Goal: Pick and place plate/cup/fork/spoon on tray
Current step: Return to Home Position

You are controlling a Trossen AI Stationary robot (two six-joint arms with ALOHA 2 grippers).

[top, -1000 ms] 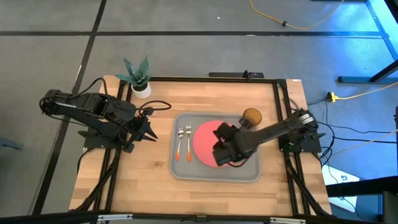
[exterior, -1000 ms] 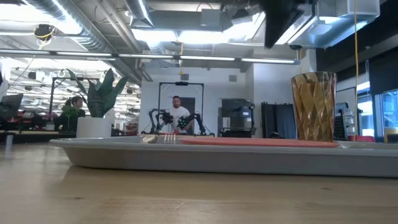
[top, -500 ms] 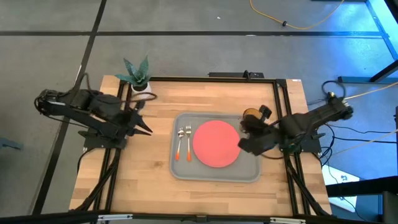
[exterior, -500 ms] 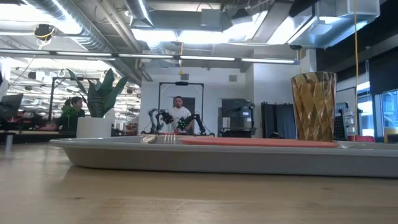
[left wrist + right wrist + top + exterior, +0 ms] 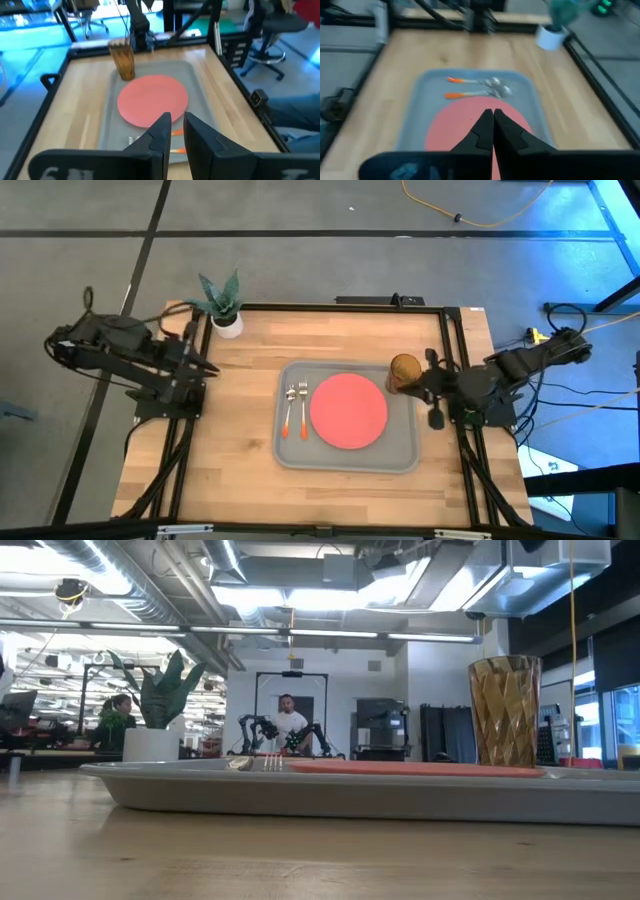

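Note:
The grey tray [image 5: 345, 467] lies in the middle of the table. On it lie the coral-red plate [image 5: 348, 410], the spoon [image 5: 288, 410] and the fork [image 5: 303, 410] side by side to the plate's left, and the amber cup [image 5: 404, 370], upright at the tray's far right corner. My left gripper [image 5: 208, 367] hangs over the table's left edge, empty, with a narrow gap between its fingers [image 5: 177, 120]. My right gripper [image 5: 428, 387] hangs by the tray's right rim, shut and empty [image 5: 493, 114].
A white pot with a green plant [image 5: 224, 308] stands at the table's far left corner. Bare wood lies to the left of the tray and along the near edge. In the low view, people [image 5: 288, 720] show in the room far behind the table.
My right gripper has drawn back from above the plate toward the table's right edge and now hangs beside the tray's right rim. My left gripper has drawn back toward the table's left edge. The plate, cup, fork and spoon have stayed where they were on the tray.

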